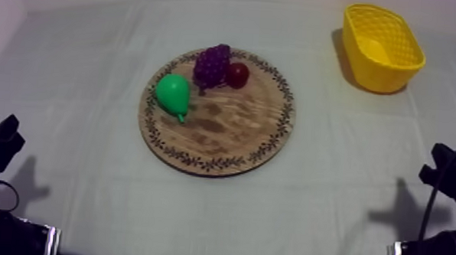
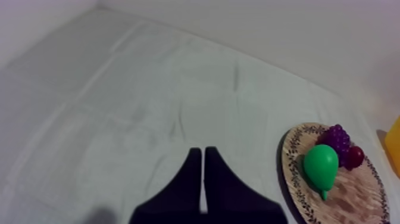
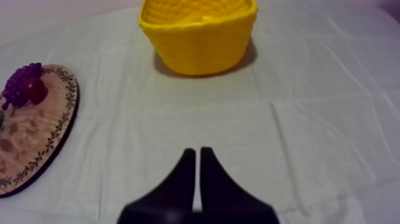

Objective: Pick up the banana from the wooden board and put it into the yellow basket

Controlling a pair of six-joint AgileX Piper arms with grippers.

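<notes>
The round wooden board [image 1: 231, 133] lies mid-table and carries a green pear [image 1: 174, 93], purple grapes [image 1: 212, 63] and a small red fruit [image 1: 238, 74]. No banana lies on it. At the far right stands the yellow basket [image 1: 392, 68]; a smooth pale yellow shape [image 1: 371, 48] on its floor looks like the banana. My left gripper [image 1: 2, 138] rests low at the left, and its fingers [image 2: 204, 150] lie together over bare cloth. Low at the right sits my right gripper [image 1: 445, 163], its fingers [image 3: 197, 151] shut into a wedge facing the basket [image 3: 199, 39].
Grey-white cloth [image 1: 333, 198] covers the table, with wide bare room in front of the board and between board and basket. The left wrist view has the board [image 2: 345, 202] off to the side with the pear [image 2: 321, 167] on it.
</notes>
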